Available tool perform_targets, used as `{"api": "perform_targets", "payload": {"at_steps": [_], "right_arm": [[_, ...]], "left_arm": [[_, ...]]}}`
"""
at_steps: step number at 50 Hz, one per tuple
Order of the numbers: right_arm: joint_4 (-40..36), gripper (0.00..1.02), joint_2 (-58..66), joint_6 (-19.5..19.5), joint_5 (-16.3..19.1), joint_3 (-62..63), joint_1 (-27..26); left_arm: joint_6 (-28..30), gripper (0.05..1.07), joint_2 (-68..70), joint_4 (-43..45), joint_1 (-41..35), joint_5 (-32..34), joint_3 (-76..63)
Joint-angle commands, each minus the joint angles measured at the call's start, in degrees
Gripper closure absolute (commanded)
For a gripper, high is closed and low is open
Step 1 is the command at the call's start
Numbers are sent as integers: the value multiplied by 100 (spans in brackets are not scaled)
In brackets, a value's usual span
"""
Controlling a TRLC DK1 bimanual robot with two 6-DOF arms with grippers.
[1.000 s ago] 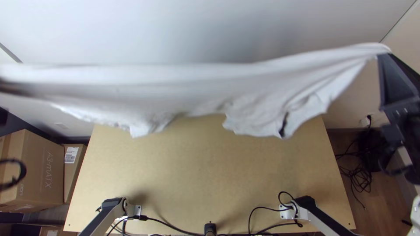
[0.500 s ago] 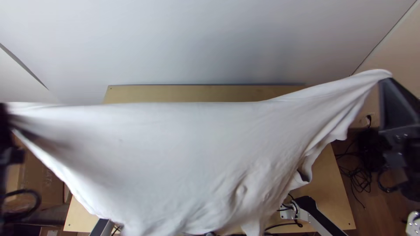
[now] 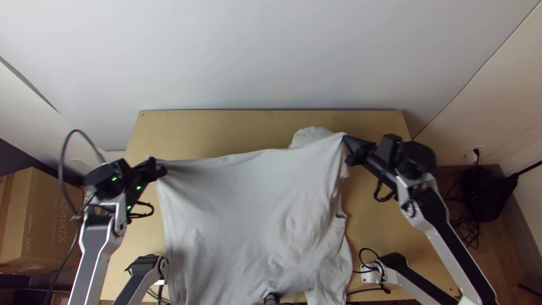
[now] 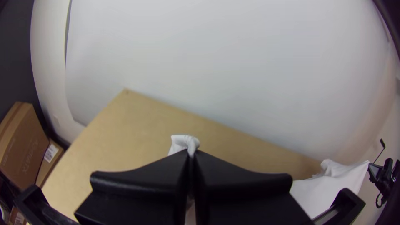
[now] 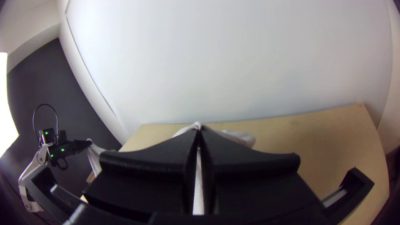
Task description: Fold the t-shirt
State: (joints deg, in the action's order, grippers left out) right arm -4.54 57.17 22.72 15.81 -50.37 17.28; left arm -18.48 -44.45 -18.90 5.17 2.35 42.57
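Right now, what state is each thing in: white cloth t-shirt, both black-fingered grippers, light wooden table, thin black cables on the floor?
White cloth t-shirt: stretched between both grippers, wrinkled, not folded up
Left black-fingered gripper: shut on the t-shirt
Right black-fingered gripper: shut on the t-shirt
Light wooden table: partly hidden by the t-shirt
Thin black cables: tangled

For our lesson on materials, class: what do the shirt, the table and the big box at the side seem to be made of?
The shirt: probably matt cotton knit, judging by its soft wrinkles.
The table: pale, smooth wood, likely plywood, by its even tan surface.
The box: dull brown cardboard, by its colour and flap seams.
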Motion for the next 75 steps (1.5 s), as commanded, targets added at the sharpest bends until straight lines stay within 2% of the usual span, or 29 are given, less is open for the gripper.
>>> {"api": "perform_targets", "payload": {"at_steps": [1,11,25,43,70,72,73,75], "right_arm": [[788,100,603,189,-61,317,56],[1605,100,1956,215,-61,203,-111],[1974,100,3415,101,-61,-658,-550],[2053,100,4795,66,-105,-2021,-1042],[1921,100,6316,57,-149,-3849,-1253],[1904,96,6368,66,-149,-3954,-1253],[1913,89,6377,66,-149,-3981,-1253],[1913,65,6395,66,-149,-4025,-1262]], "left_arm": [[-94,105,-811,721,-69,73,-302],[-112,105,-2376,1890,-69,73,-29],[-24,105,-4098,2364,-25,81,1113],[-42,105,-6067,2259,37,73,3267],[-94,105,-8581,1107,-7,64,6958],[-77,100,-8660,1019,-25,64,7134],[-77,91,-8695,958,-42,64,7204],[-77,67,-8730,879,-51,64,7336]]}}
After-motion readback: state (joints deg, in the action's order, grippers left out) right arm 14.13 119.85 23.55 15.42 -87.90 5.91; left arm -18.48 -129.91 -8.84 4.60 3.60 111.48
